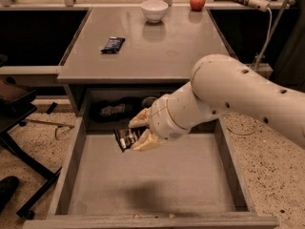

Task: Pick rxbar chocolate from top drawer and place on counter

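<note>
The gripper [137,133] hangs left of the frame's centre, above the back part of the open drawer [167,178]. Its 2 tan fingers [139,120] are closed on the snack bar [125,138], one above it and one below. The bar, in a dark wrapper with white lettering, sticks out to the left of the fingers, tilted and clear of the drawer floor. The thick white arm [238,92] reaches in from the right edge of the frame. A soft shadow lies on the drawer's bare bottom in the lower middle.

The counter [167,51] fills the upper centre. On it lie a dark blue wrapped bar [113,44] at the upper left, a white bowl [154,9] near the far edge, and a red apple [197,1] to the bowl's right.
</note>
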Controlling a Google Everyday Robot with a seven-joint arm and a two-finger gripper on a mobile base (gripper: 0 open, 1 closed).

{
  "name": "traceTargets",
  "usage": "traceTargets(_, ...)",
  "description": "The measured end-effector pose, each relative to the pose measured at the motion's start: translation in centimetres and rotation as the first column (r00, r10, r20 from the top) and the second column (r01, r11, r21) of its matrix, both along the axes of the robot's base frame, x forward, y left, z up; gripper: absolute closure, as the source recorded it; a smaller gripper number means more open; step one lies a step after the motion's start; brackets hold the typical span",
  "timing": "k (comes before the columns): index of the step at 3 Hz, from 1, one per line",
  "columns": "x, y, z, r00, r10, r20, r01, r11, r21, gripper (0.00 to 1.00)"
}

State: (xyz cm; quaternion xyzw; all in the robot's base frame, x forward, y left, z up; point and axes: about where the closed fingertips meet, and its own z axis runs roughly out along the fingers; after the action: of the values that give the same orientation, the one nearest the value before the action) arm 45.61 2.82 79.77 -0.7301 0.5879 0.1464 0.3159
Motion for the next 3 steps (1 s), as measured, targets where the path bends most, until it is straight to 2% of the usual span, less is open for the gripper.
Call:
traceTargets(1, 0.5, 0.2, 1.0, 0.9993, 0.008, 0.036, -0.008, 1.0, -0.001, 1.0)
traceTargets(2, 2.9, 1.5, 5.3, 0.9853, 0.073, 0.154, -0.073, 0.997, -0.002, 1.0)
traceTargets(3, 7.0, 3.6, 11.1, 0.952, 0.134, 0.275, -0.138, 0.99, -0.005, 1.0)
